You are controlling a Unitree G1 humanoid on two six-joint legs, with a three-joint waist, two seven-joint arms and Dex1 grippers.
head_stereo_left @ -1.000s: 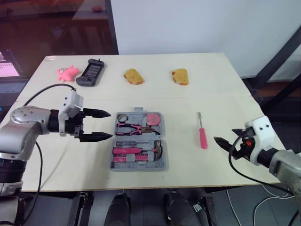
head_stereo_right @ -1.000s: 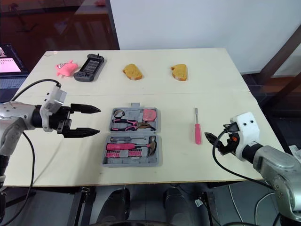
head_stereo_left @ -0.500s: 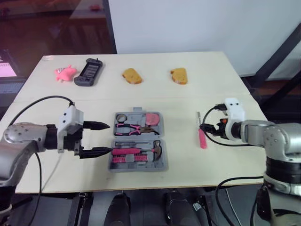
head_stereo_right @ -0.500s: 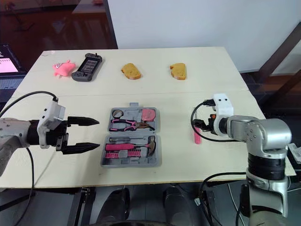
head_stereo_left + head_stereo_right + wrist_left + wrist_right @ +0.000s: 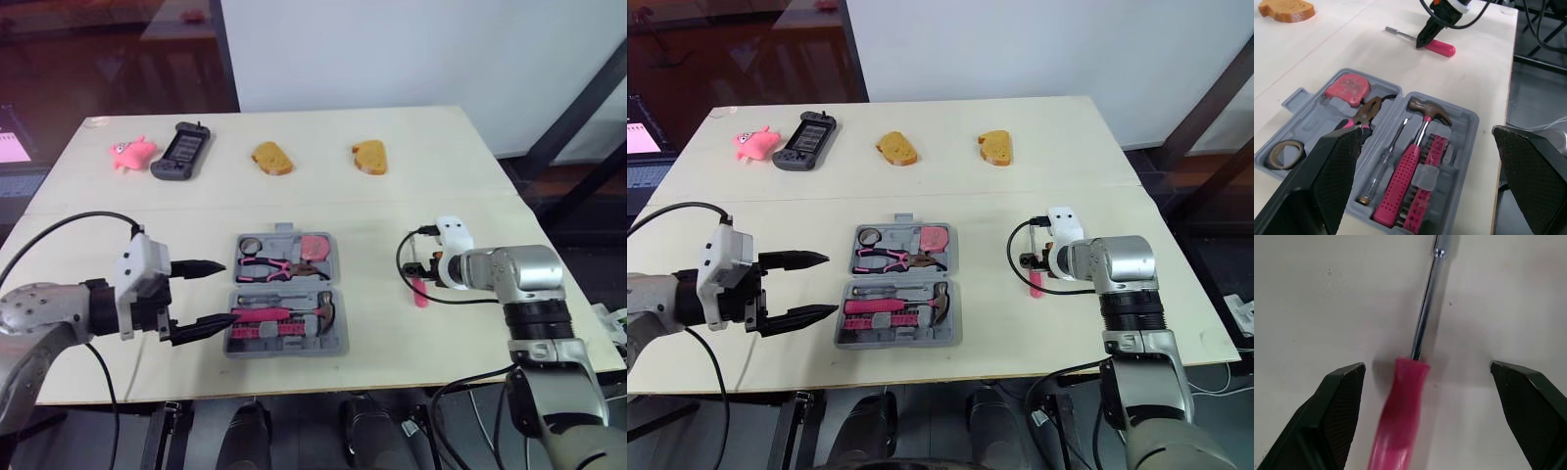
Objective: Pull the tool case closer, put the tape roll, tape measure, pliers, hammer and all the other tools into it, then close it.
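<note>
straddling the screwdriver [image 5: 1400, 416] with our right gripper [image 5: 1426, 366], fingers spread, we are risking an off-centre closure rolling it away; our left gripper [image 5: 221, 292] is gaping beside the tool case [image 5: 1465, 143].

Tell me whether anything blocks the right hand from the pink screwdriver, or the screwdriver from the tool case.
Nothing visible does. The open right hand sits right over the pink screwdriver, one finger on each side, and only bare table separates it from the open tool case.
</note>
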